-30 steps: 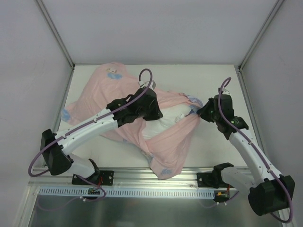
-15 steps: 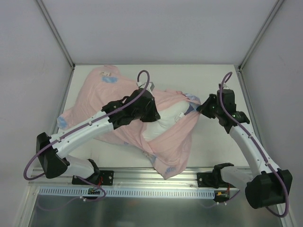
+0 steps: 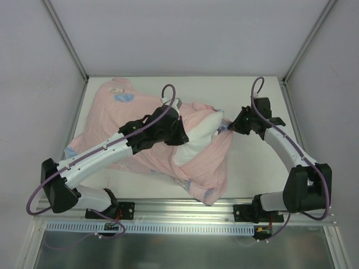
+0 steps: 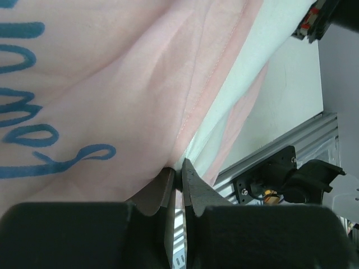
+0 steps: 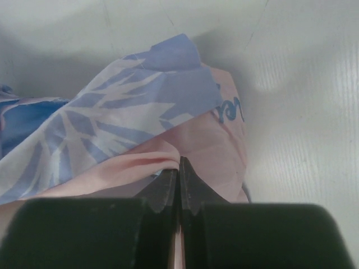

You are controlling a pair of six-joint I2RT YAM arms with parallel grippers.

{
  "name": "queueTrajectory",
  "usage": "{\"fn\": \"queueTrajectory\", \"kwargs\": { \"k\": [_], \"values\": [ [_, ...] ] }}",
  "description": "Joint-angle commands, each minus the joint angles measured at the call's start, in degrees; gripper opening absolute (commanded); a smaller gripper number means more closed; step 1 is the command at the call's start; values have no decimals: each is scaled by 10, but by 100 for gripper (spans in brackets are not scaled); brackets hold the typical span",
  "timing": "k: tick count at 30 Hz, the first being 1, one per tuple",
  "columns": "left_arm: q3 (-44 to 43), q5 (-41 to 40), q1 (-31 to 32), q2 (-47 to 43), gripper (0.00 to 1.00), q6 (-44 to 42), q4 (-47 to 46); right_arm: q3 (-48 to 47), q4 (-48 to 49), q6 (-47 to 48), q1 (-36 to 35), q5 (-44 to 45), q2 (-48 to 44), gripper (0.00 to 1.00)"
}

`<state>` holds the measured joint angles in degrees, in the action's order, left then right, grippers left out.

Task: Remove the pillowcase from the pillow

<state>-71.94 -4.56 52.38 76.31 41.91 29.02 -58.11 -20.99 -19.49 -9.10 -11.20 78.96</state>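
The pink pillowcase with blue print lies across the table from the far left to the near middle. The white pillow shows through its opening at the centre. My left gripper is shut on the pillowcase's hem at the opening. In the left wrist view the gripper pinches pink fabric, with the pillow beside it. My right gripper is shut on the pillowcase's right end. In the right wrist view the gripper pinches a pink fold under a blue-and-white patch.
The white table is walled by grey panels at the back and sides. An aluminium rail with the arm bases runs along the near edge. The right arm's base bracket shows in the left wrist view.
My left gripper has barely moved, and about as much white pillow shows as before. My right gripper has moved toward the back and stays shut on the right end.
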Motion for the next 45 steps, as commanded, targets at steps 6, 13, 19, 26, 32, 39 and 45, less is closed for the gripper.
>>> {"fn": "queueTrajectory", "kwargs": {
  "k": [6, 13, 19, 26, 32, 39, 45],
  "values": [
    [-129, -5, -48, 74, 0, -2, 90, 220, 108, -21, -14, 44, -83, 1],
    [-205, -19, -71, 161, 0, 34, 90, 204, -3, 21, -34, 24, -280, 83],
    [-217, -18, -90, 186, 0, 57, 90, 215, -18, -12, -127, 18, -439, 97],
    [-236, -15, -91, 193, 0, 59, 90, 244, 63, -81, -321, 98, -378, 96],
    [-256, -14, -95, 196, 0, 51, 90, 225, 84, -81, -442, 174, -279, 96],
    [-267, -17, -100, 184, 0, 55, 90, 250, 156, -95, -478, 174, -173, 76],
    [-285, -13, -130, 185, 0, 63, 90, 277, 205, -175, -562, 192, -136, 24]
  ]
}}
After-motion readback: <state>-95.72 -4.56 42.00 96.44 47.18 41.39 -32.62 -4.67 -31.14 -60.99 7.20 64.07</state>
